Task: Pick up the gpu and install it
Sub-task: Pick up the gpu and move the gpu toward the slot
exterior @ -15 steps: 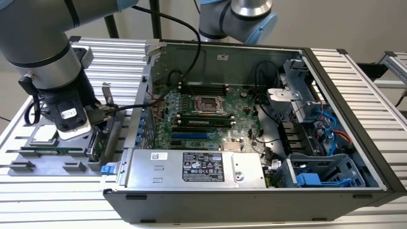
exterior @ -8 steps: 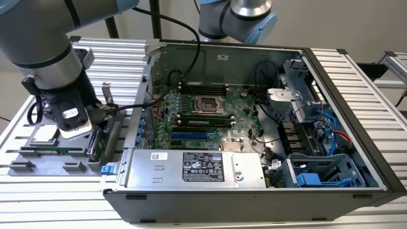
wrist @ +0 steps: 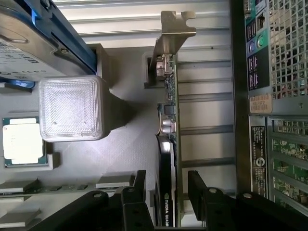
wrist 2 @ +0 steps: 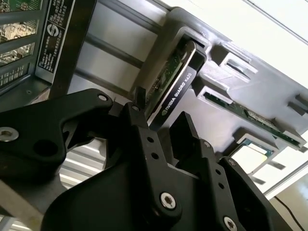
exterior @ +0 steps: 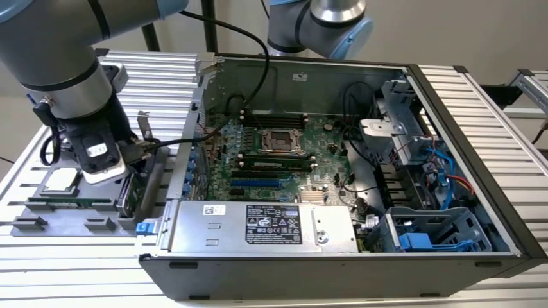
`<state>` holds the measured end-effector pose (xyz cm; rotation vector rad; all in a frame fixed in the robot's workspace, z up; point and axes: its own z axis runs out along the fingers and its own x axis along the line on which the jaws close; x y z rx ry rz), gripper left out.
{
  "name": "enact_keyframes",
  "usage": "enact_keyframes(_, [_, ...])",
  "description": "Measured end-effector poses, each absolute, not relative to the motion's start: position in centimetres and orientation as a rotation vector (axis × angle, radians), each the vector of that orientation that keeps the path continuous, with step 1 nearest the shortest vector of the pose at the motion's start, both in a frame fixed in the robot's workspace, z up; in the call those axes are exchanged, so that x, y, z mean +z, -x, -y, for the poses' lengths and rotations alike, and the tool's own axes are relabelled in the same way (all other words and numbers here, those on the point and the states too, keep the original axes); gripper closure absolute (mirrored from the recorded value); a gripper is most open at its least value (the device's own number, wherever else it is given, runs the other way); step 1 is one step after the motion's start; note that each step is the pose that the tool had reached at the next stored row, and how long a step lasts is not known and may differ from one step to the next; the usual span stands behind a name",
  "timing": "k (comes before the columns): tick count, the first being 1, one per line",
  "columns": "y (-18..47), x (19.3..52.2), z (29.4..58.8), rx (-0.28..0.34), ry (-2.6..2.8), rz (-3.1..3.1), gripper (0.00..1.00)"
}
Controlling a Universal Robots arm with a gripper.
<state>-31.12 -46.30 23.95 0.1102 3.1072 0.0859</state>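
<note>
The gpu (exterior: 129,192) stands on its long edge in a slot of the grey parts tray (exterior: 51,226), to the exterior view's left of the open computer case (exterior: 342,269). In the first wrist view the gpu (wrist: 169,120) shows its green board, black cooler and silver end bracket (wrist: 174,31). My gripper (exterior: 137,162) is lowered over the card. In both wrist views its black fingers (wrist: 140,190) straddle the card's upper edge near the middle, with small gaps on both sides. The gripper (wrist: 167,188) is open. The cooler edge of the gpu (wrist 2: 175,84) runs between the fingers (wrist 2: 186,127).
The tray (wrist: 130,144) also holds a processor chip (exterior: 60,183), a thin green memory stick (exterior: 68,203) and a silver hard drive with a blue frame (wrist: 29,38). The case's side wall (exterior: 184,167) rises close beside the card. Inside lie the motherboard (exterior: 274,160) and power supply (exterior: 256,224).
</note>
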Motion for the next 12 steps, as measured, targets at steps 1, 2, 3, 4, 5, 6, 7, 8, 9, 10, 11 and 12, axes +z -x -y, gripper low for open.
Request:
enact_keyframes(1, [31.12, 23.92, 46.26, 0.086, -0.11, -3.107, 0.0])
enact_keyframes(2, [31.12, 23.9, 46.23, 0.086, -0.11, -3.107, 0.0])
enact_keyframes(3, [31.12, 23.88, 46.21, 0.086, -0.11, -3.107, 0.0])
enact_keyframes(4, [31.12, 23.87, 46.21, 0.085, -0.11, -3.108, 0.0])
enact_keyframes(5, [31.13, 23.85, 46.2, 0.085, -0.11, -3.108, 0.0])
enact_keyframes(6, [31.13, 23.84, 46.2, 0.085, -0.11, -3.108, 0.0])
enact_keyframes(7, [31.13, 23.84, 46.2, 0.085, -0.11, -3.108, 0.0])
enact_keyframes(8, [31.13, 23.82, 46.2, 0.086, -0.11, -3.107, 0.0])
enact_keyframes(9, [31.13, 23.82, 46.2, 0.086, -0.11, -3.107, 0.0])
enact_keyframes(10, [31.13, 23.82, 46.2, 0.086, -0.11, -3.107, 0.0])
enact_keyframes(11, [31.13, 23.82, 46.2, 0.086, -0.11, -3.107, 0.0])
enact_keyframes(12, [31.12, 23.82, 46.2, 0.086, -0.11, -3.107, 0.0])
